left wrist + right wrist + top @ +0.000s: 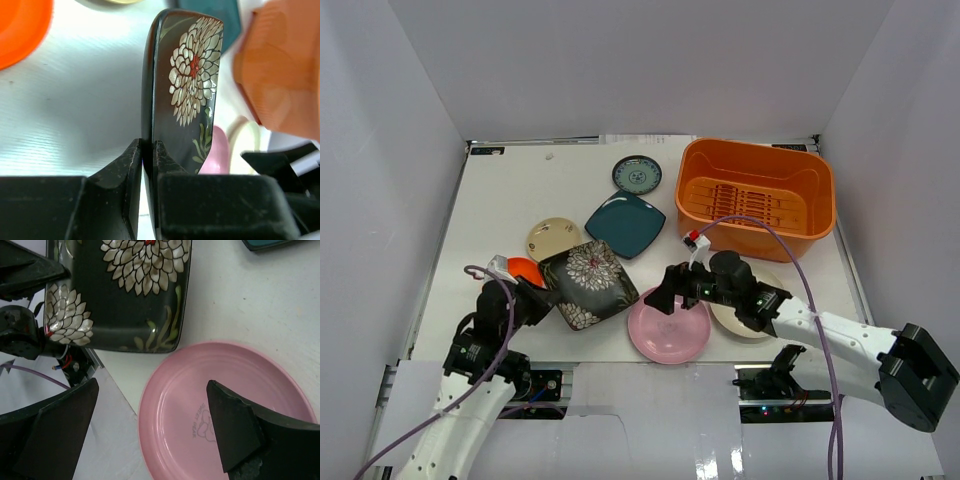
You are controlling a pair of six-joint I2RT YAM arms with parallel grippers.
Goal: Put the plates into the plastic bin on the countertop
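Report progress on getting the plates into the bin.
Done: nothing; the bin holds no plate. In hand: the left jaws pinch the edge of the floral plate, and the right jaws stand open over the pink plate. Left: all seven plates are outside the bin, so every one has yet to go in.

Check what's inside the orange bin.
Bin: in the top view only its bare slotted floor shows, with nothing lying on it. The bin's near wall covers a strip of floor right behind it, so that part can't be checked.
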